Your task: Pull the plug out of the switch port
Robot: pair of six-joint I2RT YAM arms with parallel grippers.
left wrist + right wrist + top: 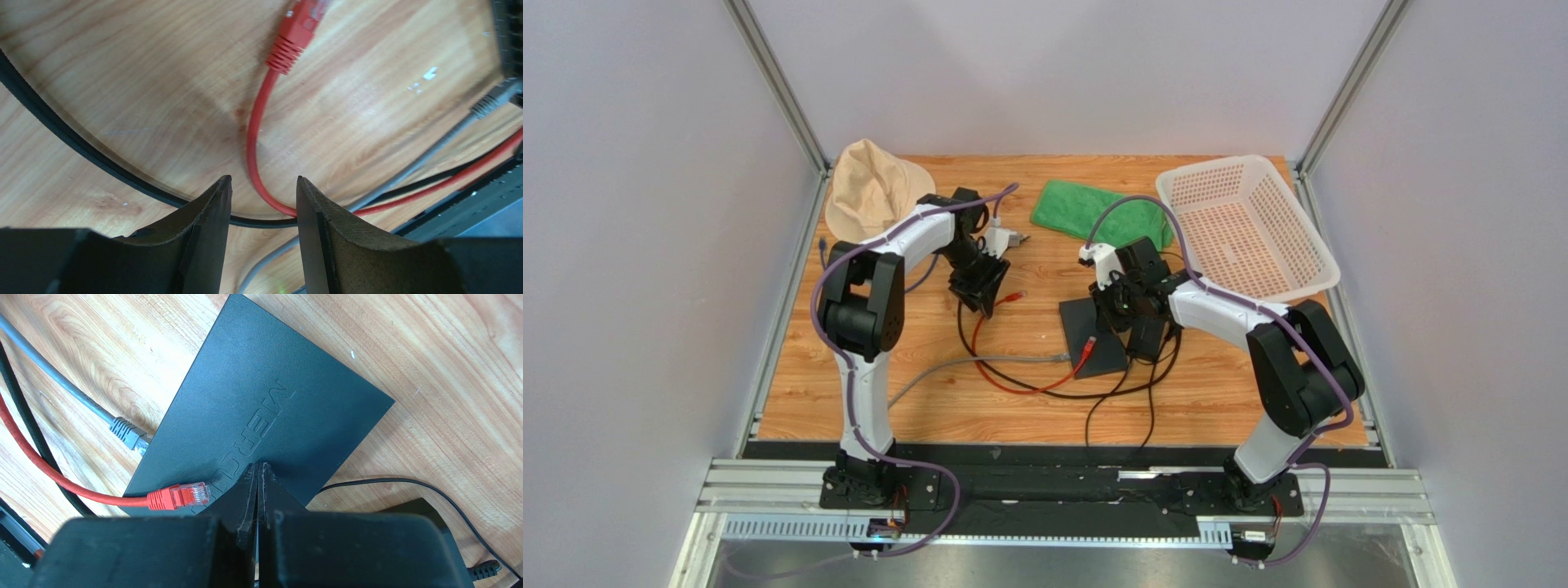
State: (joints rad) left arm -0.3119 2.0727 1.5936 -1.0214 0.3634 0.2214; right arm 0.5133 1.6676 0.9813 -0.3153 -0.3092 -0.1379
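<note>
Okay, near edge first: bare wooden table [799,392] gives open room in front of both arms, then loose loops of black cable [73,138], grey cable [417,162] and red cable [255,141] cross the middle. Your left gripper [264,180] hovers low with jaws parted and nothing gripped. The red cable runs on the wood through the gap. One red plug [293,33] lies loose on the table just ahead of the tips, apart from the switch [264,373]. Your right gripper [256,468] is fully closed, tips pressed on the switch's lid. A second red plug [178,496] lies just beside those tips across the switch's near corner, clear tip exposed, not in a socket. The grey plug [127,432] meets the port edge [184,386]; whether it's seated, can't tell. Far side: green cloth [1100,211], beige hat [870,184], white basket [1247,227] at the right corner. Grey walls [634,245] close in on three sides.
</note>
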